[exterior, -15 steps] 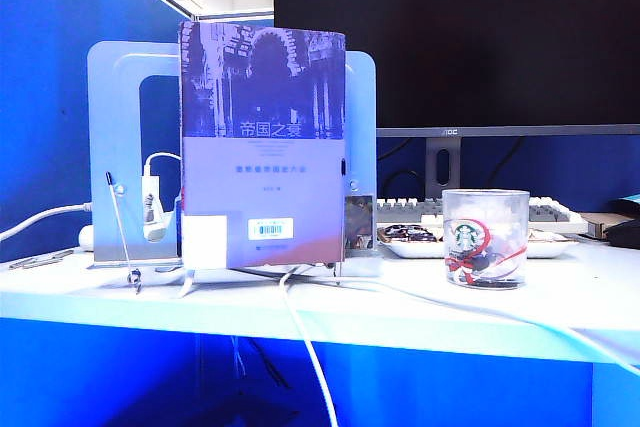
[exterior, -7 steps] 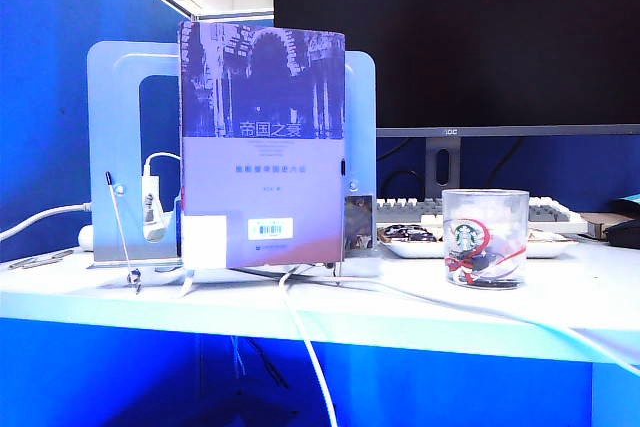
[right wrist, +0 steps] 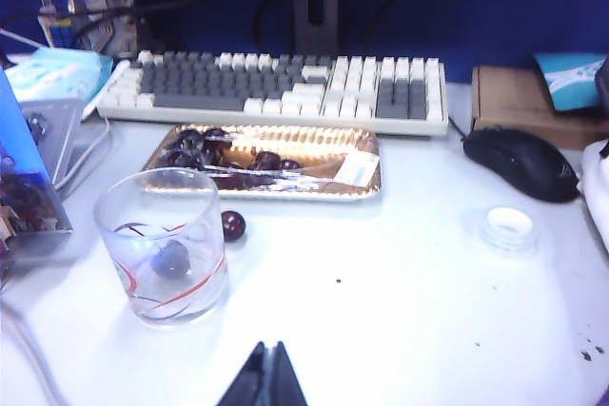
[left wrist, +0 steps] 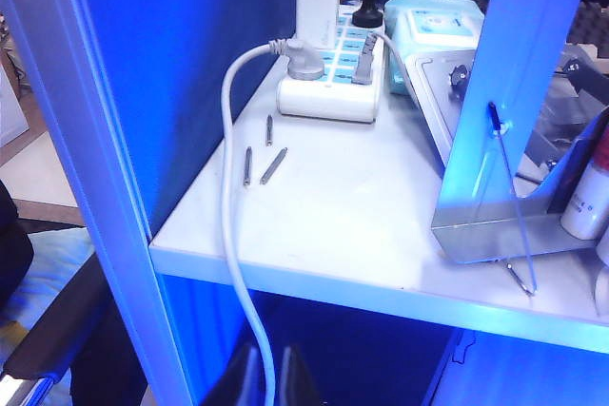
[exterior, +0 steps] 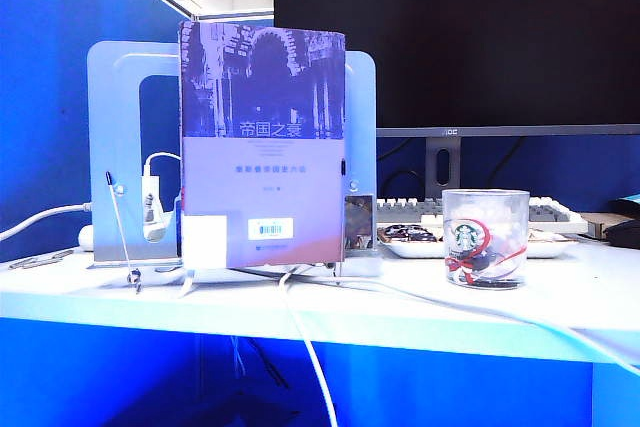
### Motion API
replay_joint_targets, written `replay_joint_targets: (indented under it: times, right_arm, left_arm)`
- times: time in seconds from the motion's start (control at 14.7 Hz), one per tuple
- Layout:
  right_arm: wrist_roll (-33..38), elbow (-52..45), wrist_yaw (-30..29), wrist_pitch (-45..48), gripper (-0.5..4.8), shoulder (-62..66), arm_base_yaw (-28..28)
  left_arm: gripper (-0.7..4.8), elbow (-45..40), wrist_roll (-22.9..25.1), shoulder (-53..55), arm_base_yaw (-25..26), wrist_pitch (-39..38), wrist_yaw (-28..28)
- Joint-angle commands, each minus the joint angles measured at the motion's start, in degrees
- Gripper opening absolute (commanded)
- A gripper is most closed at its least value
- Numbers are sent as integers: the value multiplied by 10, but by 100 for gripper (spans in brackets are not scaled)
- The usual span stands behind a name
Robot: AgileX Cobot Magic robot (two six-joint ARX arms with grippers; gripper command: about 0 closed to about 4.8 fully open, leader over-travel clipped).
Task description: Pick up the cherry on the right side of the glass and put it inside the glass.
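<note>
The clear glass (right wrist: 164,246) with red curls stands on the white table, and a dark cherry (right wrist: 171,259) lies inside it. A second cherry (right wrist: 233,225) sits on the table between the glass and the tray. In the exterior view the glass (exterior: 485,237) is at the right, with the cherry (exterior: 481,263) dark at its bottom. My right gripper (right wrist: 269,354) is shut and empty, drawn back well short of the glass. My left gripper (left wrist: 268,377) is held higher than the table top, where a white cable (left wrist: 233,235) covers the gap between its tips. Neither gripper shows in the exterior view.
A gold tray (right wrist: 366,187) of several cherries lies behind the glass, before a keyboard (right wrist: 285,87). A black mouse (right wrist: 521,161) and a small white lid (right wrist: 507,223) sit further off. A book (exterior: 262,147) on a metal stand and a power strip (left wrist: 333,73) fill the left.
</note>
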Motion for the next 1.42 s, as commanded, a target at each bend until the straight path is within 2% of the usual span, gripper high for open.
replay_joint_targets:
  times: [0.07, 0.34, 1.42]
  right_arm:
    - [2, -40, -1, -1, -1, -24, 0]
    - [16, -79, 1, -16, 0, -24, 0]
    - [15, -79, 1, -16, 0, -24, 1]
  left_arm:
    - [53, -1, -2, -2, 0, -7, 3]
    - [53, -1, -2, -2, 0, -7, 2]
    - [53, -1, -2, -2, 0, -7, 2]
